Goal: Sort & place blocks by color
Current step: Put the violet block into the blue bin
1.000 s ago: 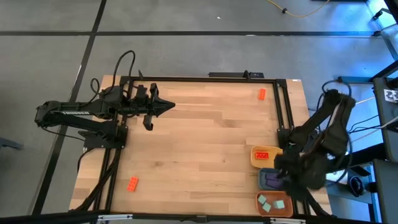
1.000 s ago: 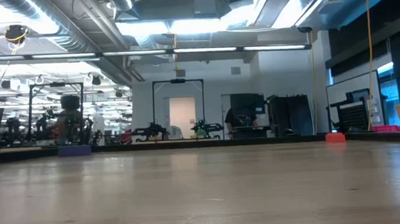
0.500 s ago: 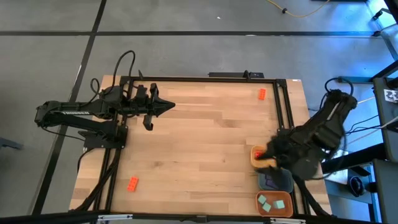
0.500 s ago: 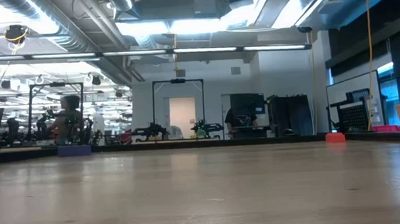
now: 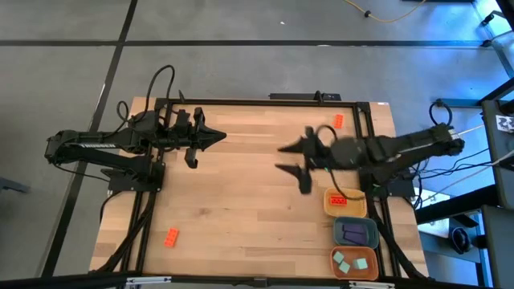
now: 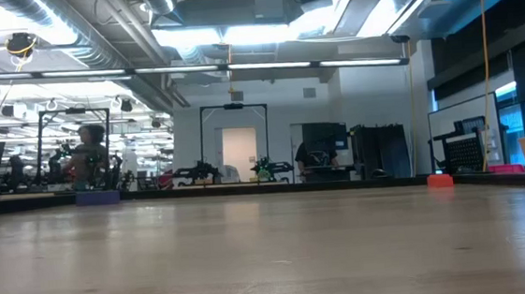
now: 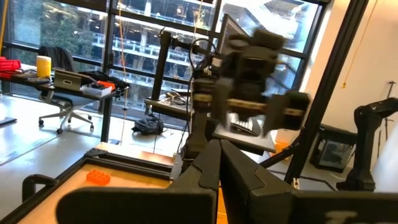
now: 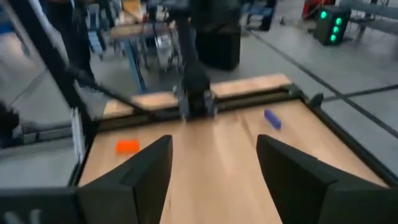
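So the right gripper (image 5: 291,157) is out over the middle of the table (image 5: 249,193), fingers spread wide with nothing between them, arm stretched in from the right edge. The left gripper (image 5: 218,139) sits near the far left part of the table, pointing toward the middle, fingers pressed together and empty. Three trays are stacked along the right edge: the yellow tray (image 5: 345,202) has an orange-red block (image 5: 338,200) in it, the blue-grey tray (image 5: 356,232) holds purple blocks (image 5: 353,234), and the orange tray (image 5: 354,262) has teal blocks (image 5: 348,262). Two orange-red ones are loose on the wood: one (image 5: 338,121) by the far right corner, one (image 5: 171,237) near the front left. The right wrist view also shows a purple block (image 8: 272,119) lying on the table, off to one side.
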Motion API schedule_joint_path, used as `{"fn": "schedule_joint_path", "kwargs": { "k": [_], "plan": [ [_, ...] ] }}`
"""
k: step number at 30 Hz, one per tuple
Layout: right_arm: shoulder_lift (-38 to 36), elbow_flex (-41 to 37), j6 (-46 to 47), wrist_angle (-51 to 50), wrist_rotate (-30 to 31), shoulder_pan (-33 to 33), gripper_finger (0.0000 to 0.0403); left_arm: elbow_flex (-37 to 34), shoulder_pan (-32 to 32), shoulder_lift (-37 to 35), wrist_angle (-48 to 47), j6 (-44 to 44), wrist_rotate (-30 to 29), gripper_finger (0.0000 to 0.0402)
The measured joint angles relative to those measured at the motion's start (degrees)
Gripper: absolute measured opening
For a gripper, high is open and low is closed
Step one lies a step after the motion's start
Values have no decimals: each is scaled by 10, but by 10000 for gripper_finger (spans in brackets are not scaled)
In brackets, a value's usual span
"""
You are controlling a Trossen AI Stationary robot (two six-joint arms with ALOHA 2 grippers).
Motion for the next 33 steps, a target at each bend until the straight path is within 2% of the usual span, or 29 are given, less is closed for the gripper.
{"fn": "schedule_joint_path", "kwargs": {
  "k": [4, 8, 14, 25, 29, 33],
  "plan": [
    [-6, -66, -13, 132, -88, -95, 237, 0, 0, 0, 3, 3, 5, 0],
    [-15, -106, -12, 247, -121, -159, 237, 0, 0, 0, 9, 3, 13, 0],
    [-18, -110, -9, 258, -175, -199, 236, 0, 0, 0, 9, 26, 19, 0],
    [-18, -110, -7, 254, -233, -205, 234, 0, 0, 0, 9, 35, 14, 0],
    [-18, -110, -3, 254, -235, -205, 191, 0, 0, 0, 8, 35, 14, 0],
    [-18, -110, -7, 254, -235, -205, 97, 0, 0, 0, 8, 35, 14, 0]
  ]
}}
